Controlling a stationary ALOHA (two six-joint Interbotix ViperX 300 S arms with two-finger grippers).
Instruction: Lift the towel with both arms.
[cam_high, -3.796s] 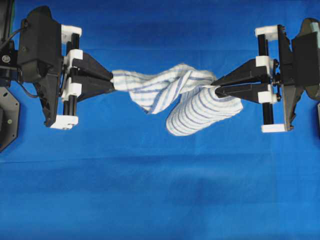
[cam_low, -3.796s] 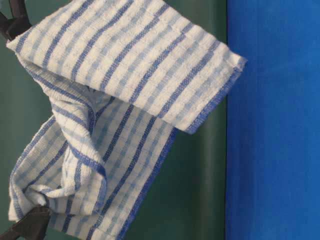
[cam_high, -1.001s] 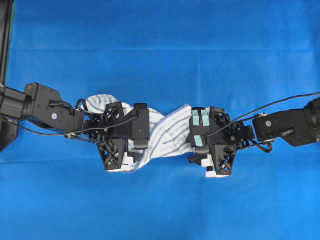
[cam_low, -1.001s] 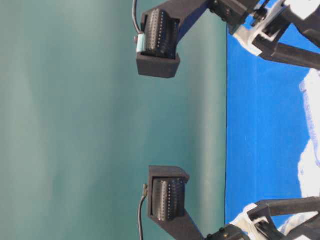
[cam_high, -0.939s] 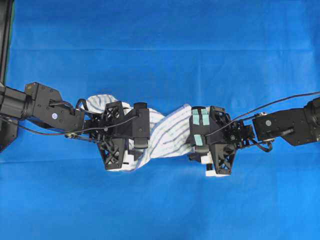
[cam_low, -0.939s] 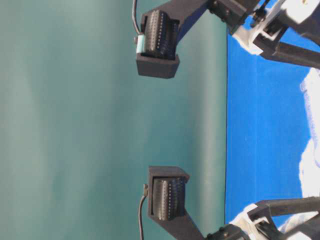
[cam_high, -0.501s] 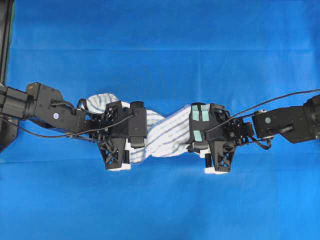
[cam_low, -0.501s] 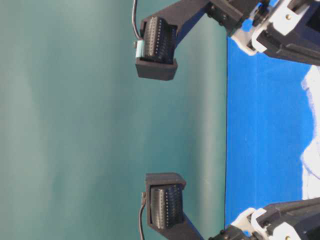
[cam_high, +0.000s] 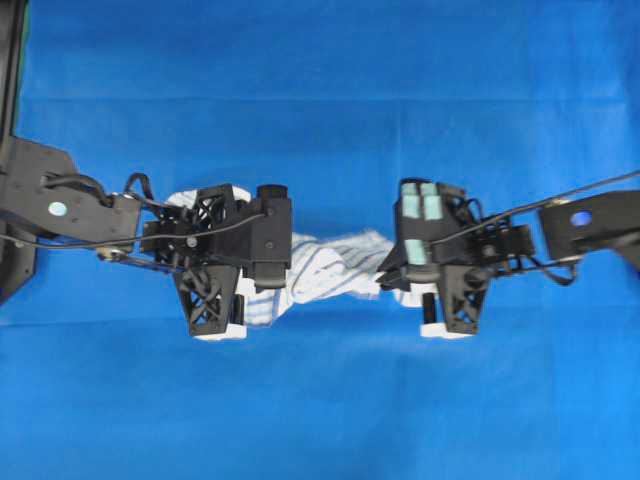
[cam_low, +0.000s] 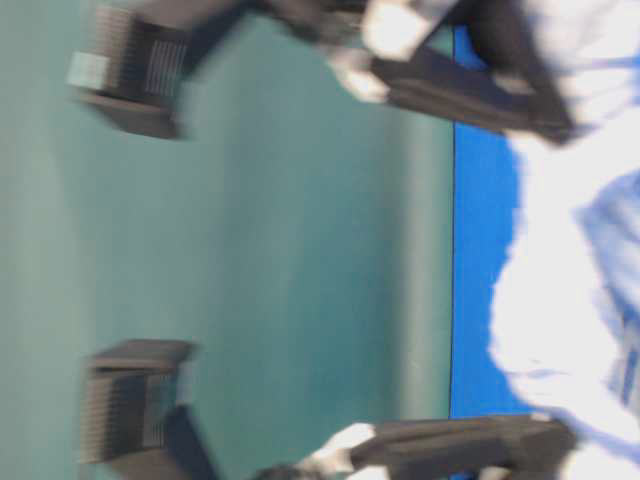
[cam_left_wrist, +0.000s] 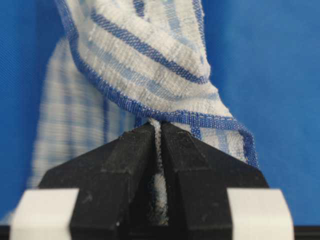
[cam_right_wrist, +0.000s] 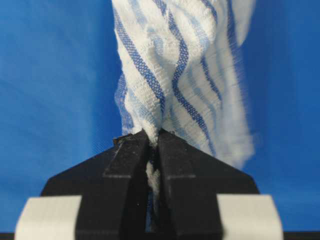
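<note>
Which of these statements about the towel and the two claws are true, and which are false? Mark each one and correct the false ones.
1. The left claw is shut on the towel. True.
2. The right claw is open and clear of the towel. False: it is shut, with cloth pinched between its fingers.
3. The towel spans the gap between the two claws in the overhead view. True.
4. The towel is plain white. False: it has blue stripes.
5. The table cover is blue. True.
6. Pale green patches sit on the left claw. False: they are on the right one.
</note>
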